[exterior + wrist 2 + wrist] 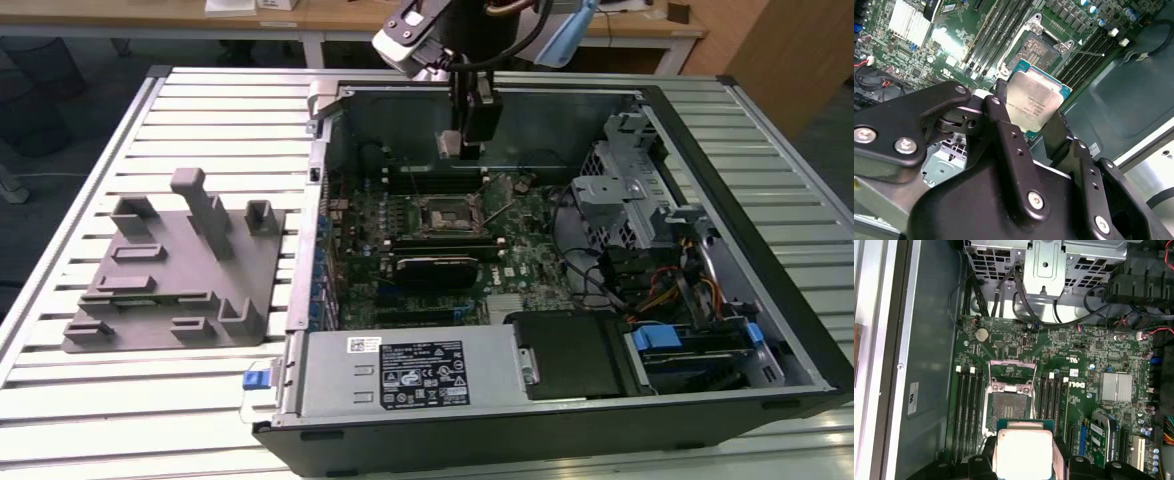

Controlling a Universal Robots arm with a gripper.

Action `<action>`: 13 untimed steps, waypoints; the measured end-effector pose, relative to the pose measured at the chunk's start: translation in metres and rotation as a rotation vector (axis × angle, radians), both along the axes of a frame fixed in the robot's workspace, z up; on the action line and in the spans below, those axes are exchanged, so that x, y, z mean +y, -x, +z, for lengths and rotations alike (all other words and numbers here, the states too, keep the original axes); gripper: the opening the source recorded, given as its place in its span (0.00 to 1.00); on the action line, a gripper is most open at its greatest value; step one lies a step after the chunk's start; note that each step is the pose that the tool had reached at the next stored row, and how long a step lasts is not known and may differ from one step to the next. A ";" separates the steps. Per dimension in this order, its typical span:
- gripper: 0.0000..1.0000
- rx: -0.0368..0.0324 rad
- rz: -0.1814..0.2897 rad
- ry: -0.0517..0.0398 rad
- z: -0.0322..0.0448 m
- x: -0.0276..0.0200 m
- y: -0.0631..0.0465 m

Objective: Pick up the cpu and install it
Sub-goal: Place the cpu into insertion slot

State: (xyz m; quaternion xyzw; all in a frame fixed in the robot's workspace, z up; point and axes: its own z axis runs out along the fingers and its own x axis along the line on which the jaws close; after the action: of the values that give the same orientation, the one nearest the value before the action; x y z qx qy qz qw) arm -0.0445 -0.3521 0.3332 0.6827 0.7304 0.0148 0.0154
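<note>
The cpu [1035, 102] is already picked up: it is clamped by its edges between the fingers [1060, 134] of the gripper [465, 140] and held in the air inside the open computer case [534, 450]. The motherboard [1094, 355] socket [1008, 407] lies open and bare just below the chip, so seating it is judged to be left.

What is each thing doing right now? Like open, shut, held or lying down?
cpu: held by the gripper, up over the motherboard, not in the socket.
gripper: shut on the cpu.
socket: uncovered, no chip inside.
computer case: lying on its side, open on top.
grey tray: lying flat beside the case.
</note>
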 end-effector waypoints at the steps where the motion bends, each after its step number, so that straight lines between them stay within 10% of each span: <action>1: 0.53 0.0001 0.000 0.0002 -0.0006 0.0001 0.000; 13: 0.53 0.0000 0.000 0.0003 -0.0049 0.0002 0.000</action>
State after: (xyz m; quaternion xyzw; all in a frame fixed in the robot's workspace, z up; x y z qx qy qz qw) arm -0.0446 -0.3518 0.3283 0.6827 0.7303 0.0147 0.0155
